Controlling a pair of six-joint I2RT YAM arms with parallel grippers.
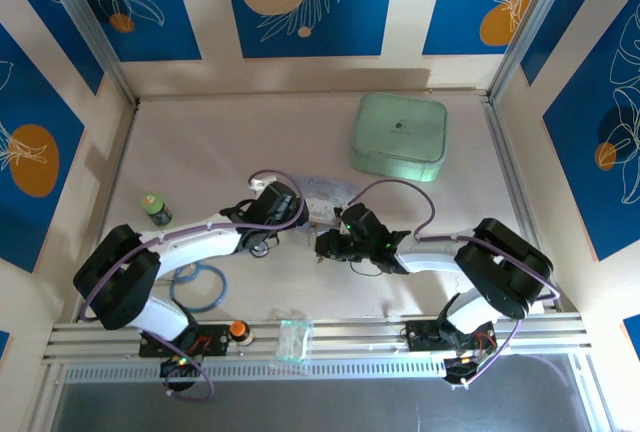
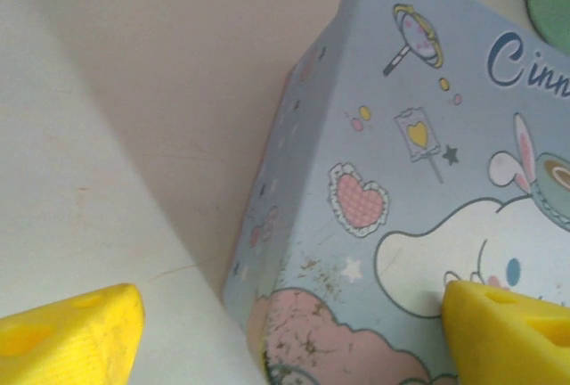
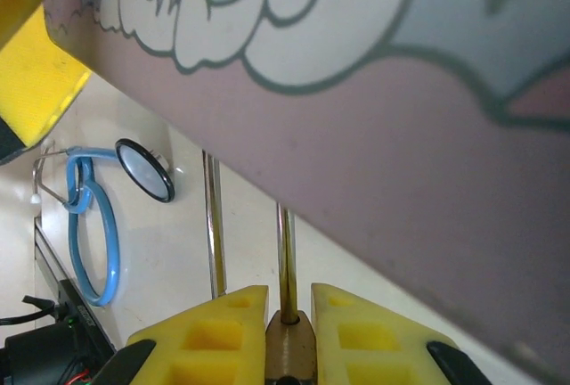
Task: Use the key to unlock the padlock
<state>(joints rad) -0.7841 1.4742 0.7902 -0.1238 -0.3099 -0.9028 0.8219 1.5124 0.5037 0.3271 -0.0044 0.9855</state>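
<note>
My right gripper is shut on the padlock, a small brass block pinched between the yellow pads. Its thin silver shackle points away from the wrist and runs under the edge of the pale blue cartoon tin. From above, the right gripper sits just in front of the tin. My left gripper is open, its yellow fingers straddling a near corner of the tin without gripping it. The key is hidden.
A mint-green square box stands at the back right. A small green bottle is at the left. A stethoscope with blue tubing and round silver head lies near the left arm. An orange knob and a clear packet rest on the front rail.
</note>
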